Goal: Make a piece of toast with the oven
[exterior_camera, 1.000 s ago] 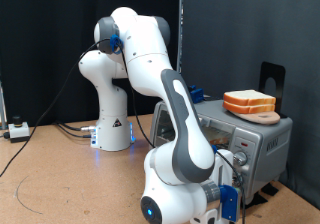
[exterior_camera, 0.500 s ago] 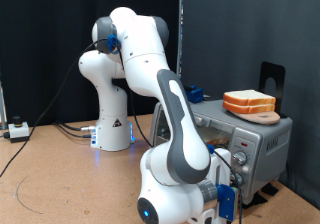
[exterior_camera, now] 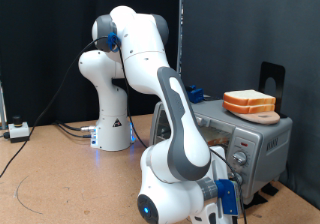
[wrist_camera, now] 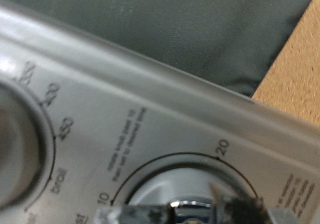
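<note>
The gripper [wrist_camera: 190,212] is sitting against a timer knob [wrist_camera: 170,189] on the oven [exterior_camera: 250,136]; it is nearly shut.

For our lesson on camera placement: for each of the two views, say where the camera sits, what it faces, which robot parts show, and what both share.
Exterior view: off the arm at table level, facing the white arm's base and links, with the oven and bread stack at its right; the gripper is near the bottom of the frame.
Wrist view: on the hand, pressed close to the oven's control panel, a knob and blurred gripper at the edge.
Shared: the oven and the gripper.
</note>
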Controlling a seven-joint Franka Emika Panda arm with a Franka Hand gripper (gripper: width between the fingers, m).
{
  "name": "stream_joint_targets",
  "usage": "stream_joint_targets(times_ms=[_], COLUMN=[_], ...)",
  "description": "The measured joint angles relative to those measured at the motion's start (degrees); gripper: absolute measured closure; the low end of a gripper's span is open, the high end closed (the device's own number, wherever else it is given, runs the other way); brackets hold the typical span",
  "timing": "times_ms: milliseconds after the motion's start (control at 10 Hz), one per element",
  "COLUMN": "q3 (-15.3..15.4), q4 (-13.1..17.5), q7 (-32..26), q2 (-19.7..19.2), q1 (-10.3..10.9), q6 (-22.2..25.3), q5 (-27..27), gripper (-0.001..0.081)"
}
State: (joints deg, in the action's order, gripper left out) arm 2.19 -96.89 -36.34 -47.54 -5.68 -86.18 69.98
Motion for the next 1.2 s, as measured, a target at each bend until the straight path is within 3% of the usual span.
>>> stream_joint_targets(times_ms=[400,1000,1100,1200], q3=[0.0,-0.2,-0.2,-0.3], q4=[-0.1,-0.3,-0.7,-1.0], q7=[-10.1,-10.1,-9.8,-9.3], q2=[0.2,1.0,1.6,2.2], q1=[0.0,-0.1,-0.1,-0.2], q6=[0.1,1.2,1.7,2.2], q5=[-0.3,-0.8,-0.8,-0.9], gripper=[0.0713,0.0700,0.0530,0.0530])
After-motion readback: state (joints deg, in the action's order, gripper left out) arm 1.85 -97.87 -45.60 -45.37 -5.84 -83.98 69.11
